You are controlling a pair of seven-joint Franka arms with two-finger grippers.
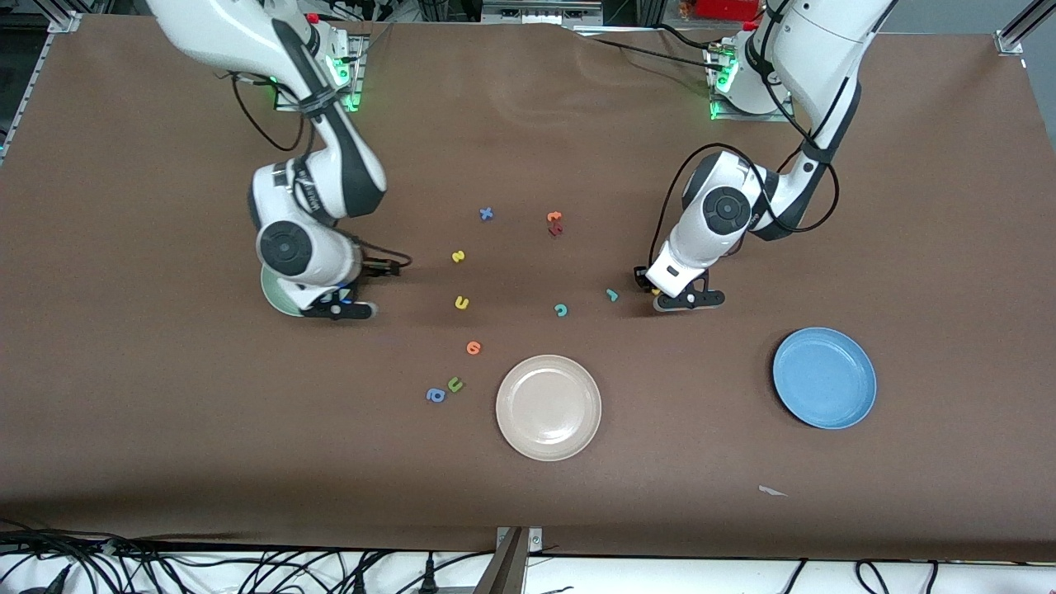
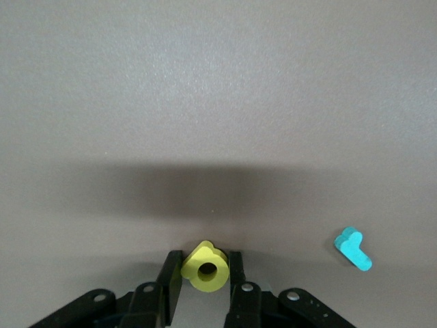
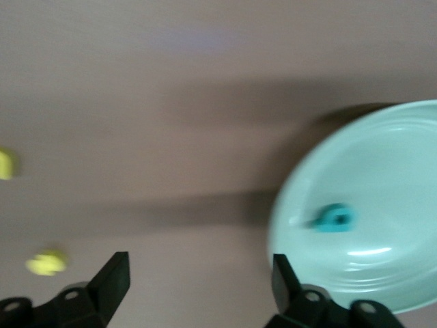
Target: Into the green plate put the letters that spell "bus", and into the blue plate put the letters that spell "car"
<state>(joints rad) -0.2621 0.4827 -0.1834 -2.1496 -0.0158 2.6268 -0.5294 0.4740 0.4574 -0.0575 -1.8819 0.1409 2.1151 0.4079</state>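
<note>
Left gripper holding yellow letter a beside teal r, right gripper spread wide over green plate edge, teal b in plate, blue plate near left arm's end of worktop

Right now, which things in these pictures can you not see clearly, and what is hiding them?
- Green plate, front view: mostly covered by the right arm; right wrist view cuts off its rim.
- Teal letter in that plate, right wrist view: blurred, shape unreadable.
- Yellow letter between the left gripper's fingers: front view hides it under the wrist.
- Orange and dark red letters, front view: too small to read.
</note>
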